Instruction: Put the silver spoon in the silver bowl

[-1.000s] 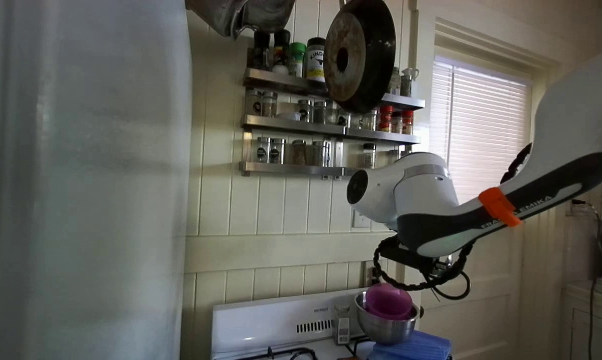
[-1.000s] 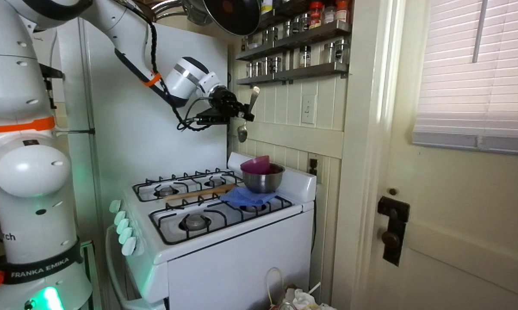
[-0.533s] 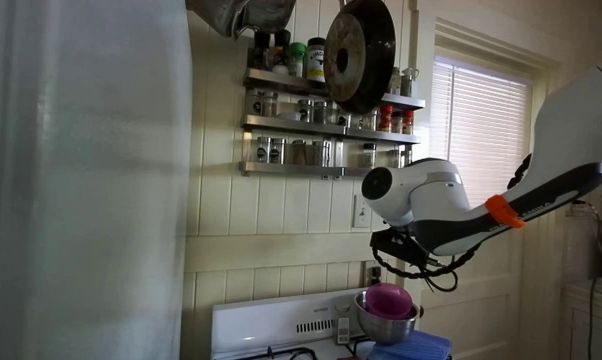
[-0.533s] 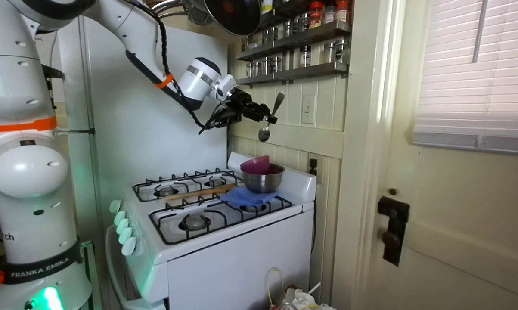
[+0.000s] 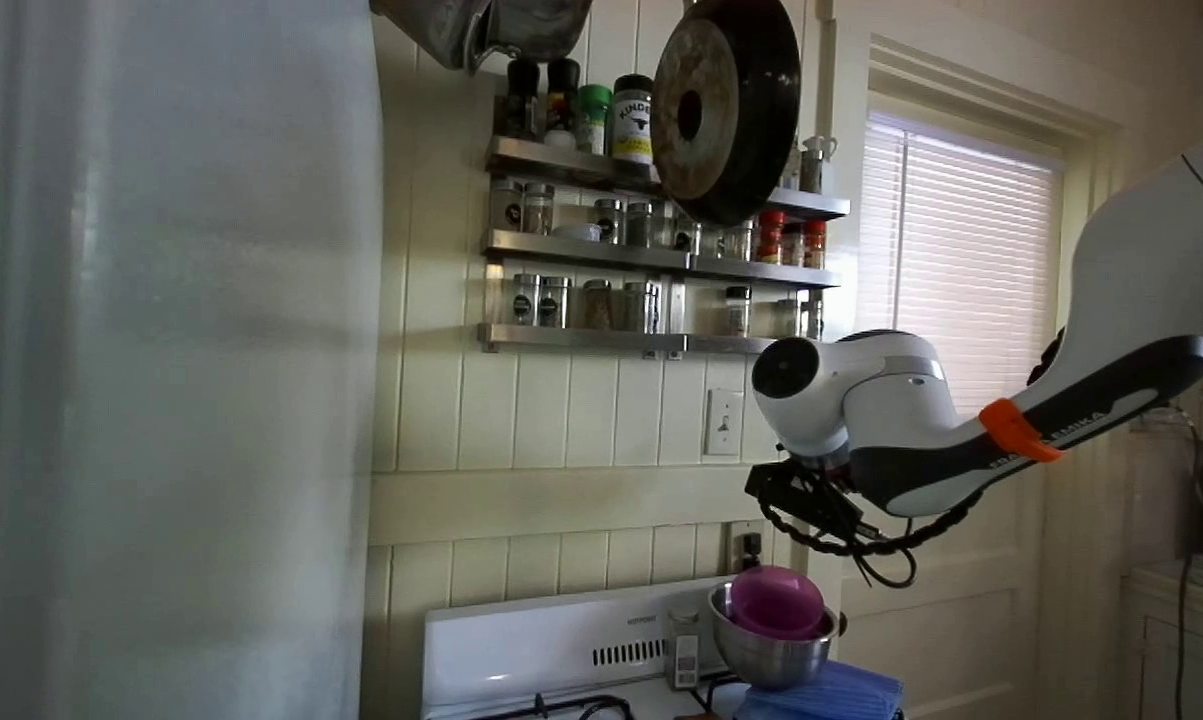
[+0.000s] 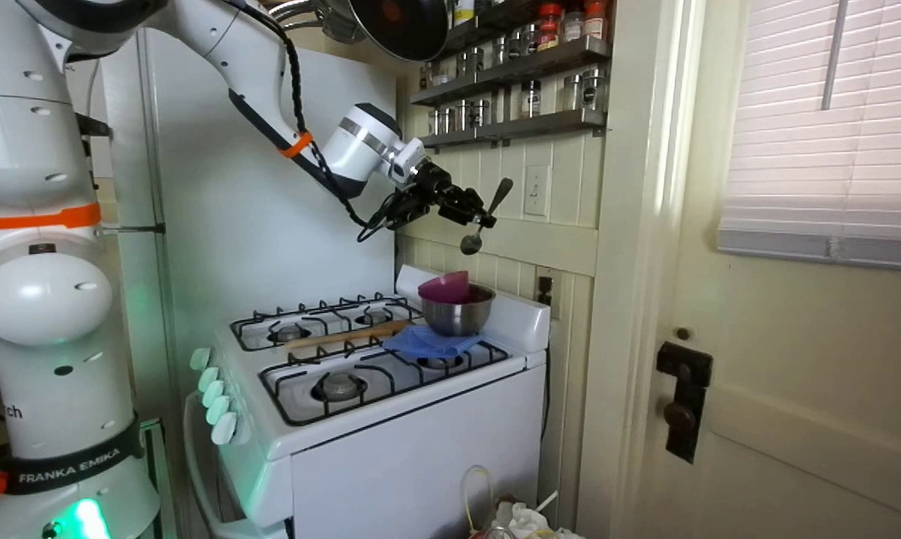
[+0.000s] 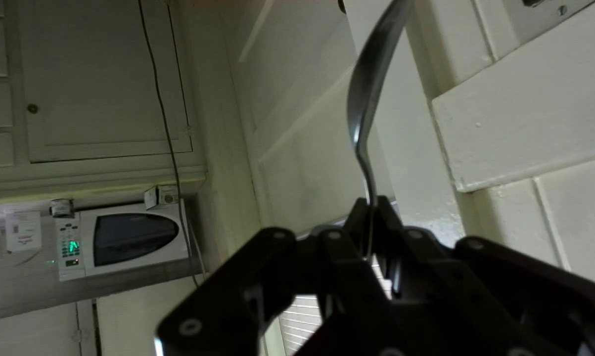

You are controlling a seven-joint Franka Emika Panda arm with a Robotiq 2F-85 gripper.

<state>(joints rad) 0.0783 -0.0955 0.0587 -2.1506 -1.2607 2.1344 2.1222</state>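
Note:
My gripper (image 6: 487,220) is shut on the silver spoon (image 6: 471,244). The spoon is tilted, its scoop low and its handle sticking up past the fingers. In the wrist view, which stands upside down, the fingers (image 7: 371,210) pinch the spoon (image 7: 369,81). The silver bowl (image 6: 457,319) stands upright on the stove, also seen in an exterior view (image 5: 769,660). A pink bowl (image 6: 444,287) sits tilted inside it. The spoon is in the air, clearly higher than the silver bowl and apart from it. The arm hides the fingers and spoon in an exterior view (image 5: 811,480).
A blue cloth (image 6: 424,343) lies under the bowl. A wooden stick (image 6: 349,335) lies across the stove grates. The stove's back panel (image 5: 551,640), spice shelves (image 6: 510,129), hanging pan (image 5: 726,110) and fridge (image 6: 270,224) surround the arm. A glass shaker (image 5: 683,655) stands beside the bowl.
My arm has moved toward the wall and door and lowered a little, carrying the spoon. The spoon has tilted more. The hanging pan has swung slightly. The bowls have not moved.

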